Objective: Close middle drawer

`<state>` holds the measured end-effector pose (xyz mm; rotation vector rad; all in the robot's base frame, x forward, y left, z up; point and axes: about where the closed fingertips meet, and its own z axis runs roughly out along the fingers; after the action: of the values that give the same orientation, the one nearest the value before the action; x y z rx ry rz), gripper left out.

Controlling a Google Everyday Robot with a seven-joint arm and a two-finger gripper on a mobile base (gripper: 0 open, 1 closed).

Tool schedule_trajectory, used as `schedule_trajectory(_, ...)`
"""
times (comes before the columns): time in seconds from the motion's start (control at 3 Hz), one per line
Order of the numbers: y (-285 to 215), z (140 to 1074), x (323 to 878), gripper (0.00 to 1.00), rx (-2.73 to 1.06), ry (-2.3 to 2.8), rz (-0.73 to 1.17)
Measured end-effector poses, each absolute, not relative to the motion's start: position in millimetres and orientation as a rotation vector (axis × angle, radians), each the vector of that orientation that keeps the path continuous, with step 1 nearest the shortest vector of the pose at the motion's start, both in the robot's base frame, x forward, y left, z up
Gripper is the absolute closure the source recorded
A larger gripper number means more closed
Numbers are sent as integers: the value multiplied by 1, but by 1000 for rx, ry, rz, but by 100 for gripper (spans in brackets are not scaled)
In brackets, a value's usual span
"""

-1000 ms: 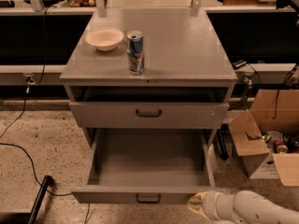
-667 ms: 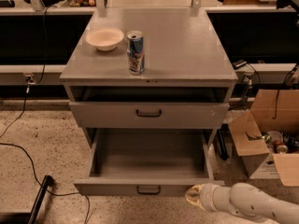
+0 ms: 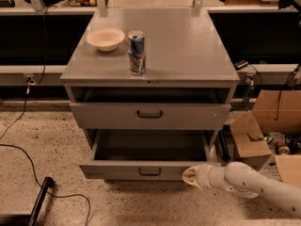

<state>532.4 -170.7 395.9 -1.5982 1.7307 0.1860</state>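
Observation:
The middle drawer [image 3: 117, 170] is the low grey one, pulled partly out of the cabinet, with a flat front panel and a small dark bar handle [image 3: 149, 172] at its centre. Its plain grey tray [image 3: 150, 147] shows behind the panel. My gripper [image 3: 190, 177], pale-tipped on a white arm coming in from the lower right, is against the right end of that front panel.
Above it, a taller drawer front [image 3: 108, 116] with its own handle stands slightly out. On the cabinet top [image 3: 188, 46] are a bowl [image 3: 106, 38] and a blue can [image 3: 137, 52]. A cardboard box sits to the right. Cables [image 3: 28, 154] lie on the floor to the left.
The middle drawer has slid inward, so less of its tray shows. My gripper has moved forward with its front panel, toward the cabinet.

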Motion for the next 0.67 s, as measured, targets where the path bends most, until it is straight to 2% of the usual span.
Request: schedule_trajectory(0.67,-172,392,551,100,-1587,1735,178)
